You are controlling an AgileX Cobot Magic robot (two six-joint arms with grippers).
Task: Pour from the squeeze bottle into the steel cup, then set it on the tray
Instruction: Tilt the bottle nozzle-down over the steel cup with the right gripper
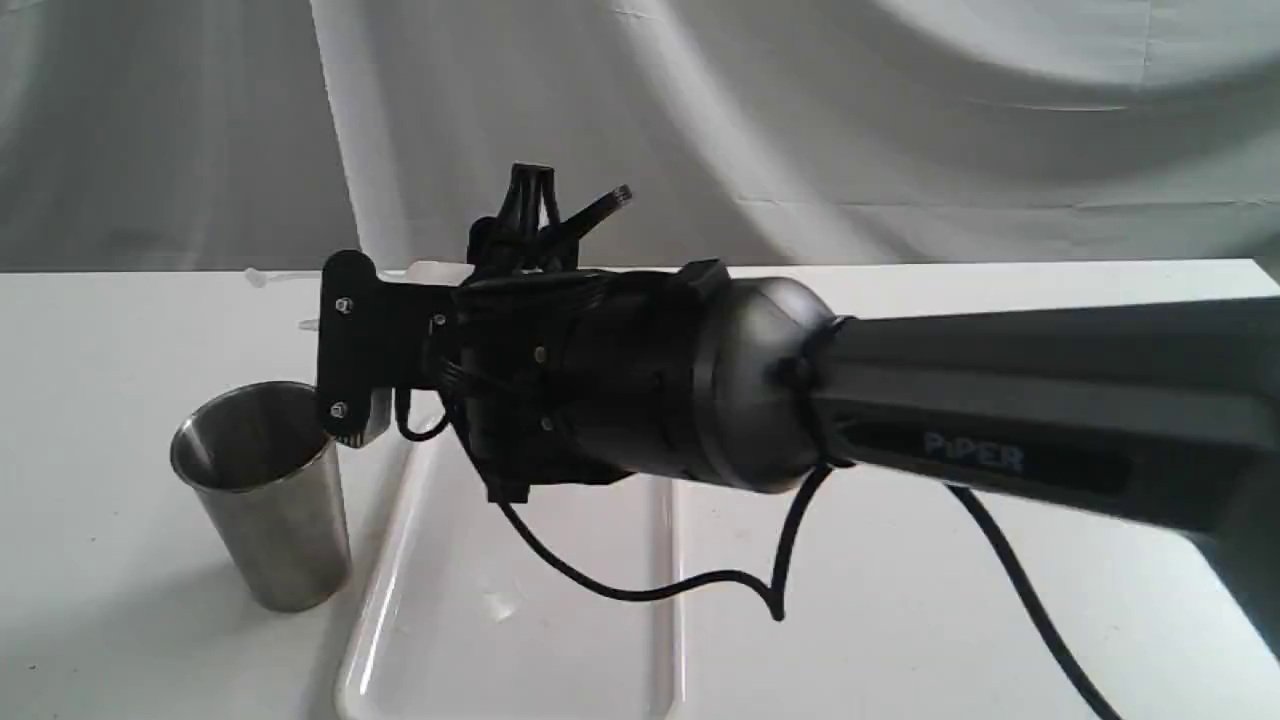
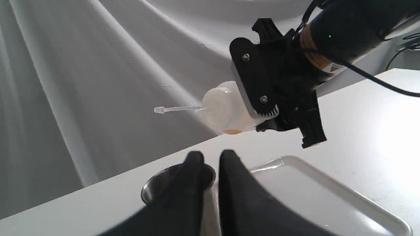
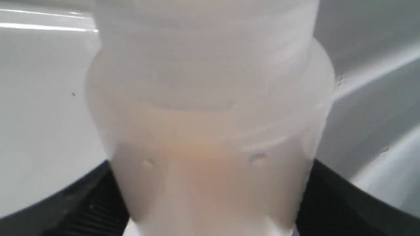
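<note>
My right gripper (image 2: 251, 111) is shut on the squeeze bottle (image 2: 224, 109), holding it on its side in the air. The thin nozzle (image 2: 177, 108) points level, away from the gripper, and no stream shows. Up close, the bottle (image 3: 210, 131) is whitish with an amber tint between the dark fingers (image 3: 95, 206). In the exterior view the right gripper (image 1: 350, 365) hangs over the steel cup's (image 1: 262, 490) right rim and hides the bottle. The cup stands upright just left of the clear tray (image 1: 520, 600). My left gripper (image 2: 210, 164) is shut, holding nothing, in front of the cup (image 2: 154, 188).
The right arm (image 1: 1000, 400) stretches across the white table (image 1: 950, 600) above the tray (image 2: 328, 196), with a black cable (image 1: 700, 585) drooping over the tray. A grey cloth backdrop (image 1: 800, 120) hangs behind the table's far edge.
</note>
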